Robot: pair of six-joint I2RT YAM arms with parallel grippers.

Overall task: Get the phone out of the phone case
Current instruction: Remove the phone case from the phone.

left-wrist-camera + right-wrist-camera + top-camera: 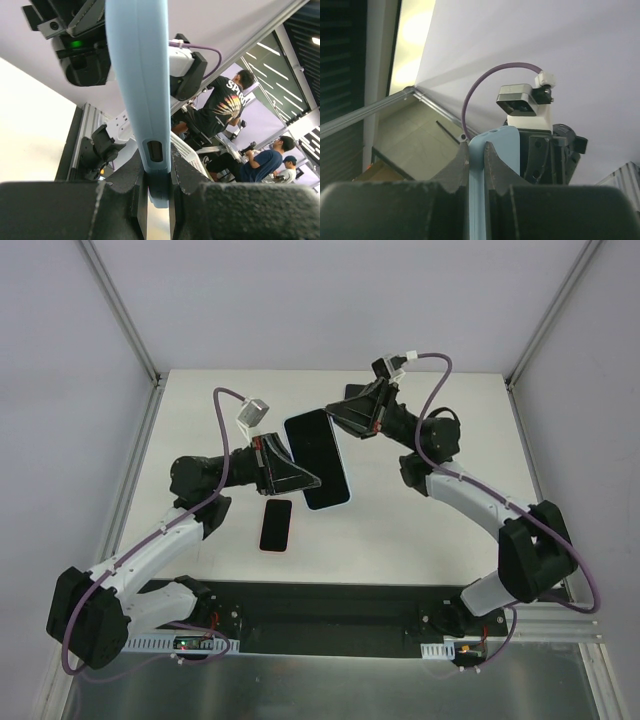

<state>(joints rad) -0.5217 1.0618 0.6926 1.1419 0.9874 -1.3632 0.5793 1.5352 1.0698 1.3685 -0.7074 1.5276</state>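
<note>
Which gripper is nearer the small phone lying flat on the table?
Left. The left gripper sits just beyond the small phone, clamped on the blue case's left edge. The right gripper holds the case's far right corner, well past it.

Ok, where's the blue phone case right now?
Top view, centre: the blue phone case is clamped between the left gripper on its left edge and the right gripper at its far right corner, just beyond the small dark phone lying on the table.
</note>
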